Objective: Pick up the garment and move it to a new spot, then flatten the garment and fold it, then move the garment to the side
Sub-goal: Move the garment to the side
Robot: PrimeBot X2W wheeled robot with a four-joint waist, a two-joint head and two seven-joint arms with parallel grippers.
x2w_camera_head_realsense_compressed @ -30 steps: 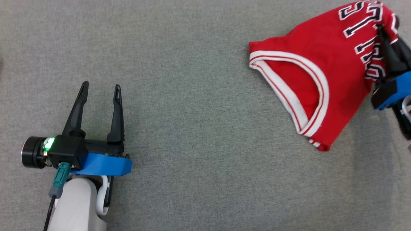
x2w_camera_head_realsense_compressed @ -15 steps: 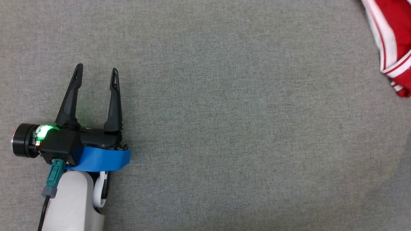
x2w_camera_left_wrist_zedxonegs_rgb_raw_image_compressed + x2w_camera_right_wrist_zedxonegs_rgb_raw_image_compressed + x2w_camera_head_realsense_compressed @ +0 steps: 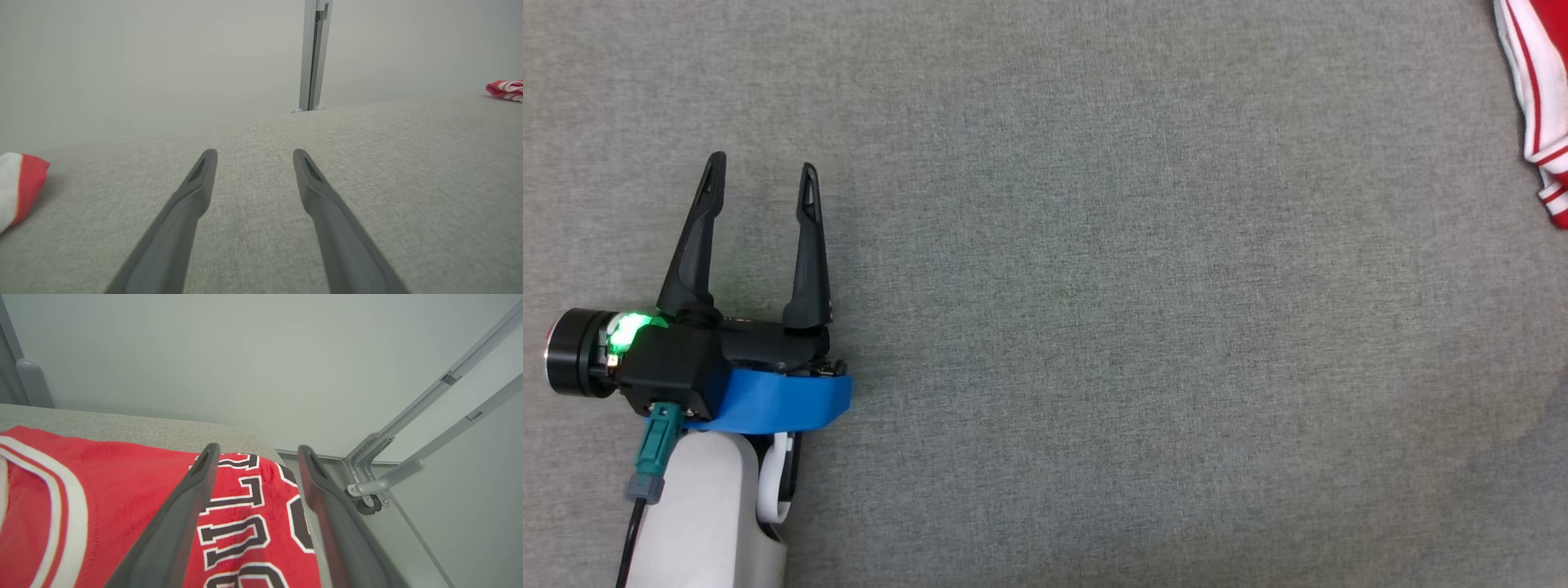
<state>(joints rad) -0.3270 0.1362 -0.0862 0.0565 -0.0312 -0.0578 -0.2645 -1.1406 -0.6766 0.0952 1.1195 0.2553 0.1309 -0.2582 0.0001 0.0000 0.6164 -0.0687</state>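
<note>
Grey fabric surface (image 3: 1094, 327): right gripper (image 3: 257, 451) just spread wide, dropping red garment (image 3: 1542, 98) at 2 o'clock edge; relocation looks done, flattening next. Left gripper (image 3: 762, 163) wide, empty.

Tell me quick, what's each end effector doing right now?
Left end effector: open, empty.
Right end effector: open above the red fabric jersey with white trim, not gripping it.

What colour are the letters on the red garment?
Black with white outlines on the red garment; the right wrist view shows them best.
</note>
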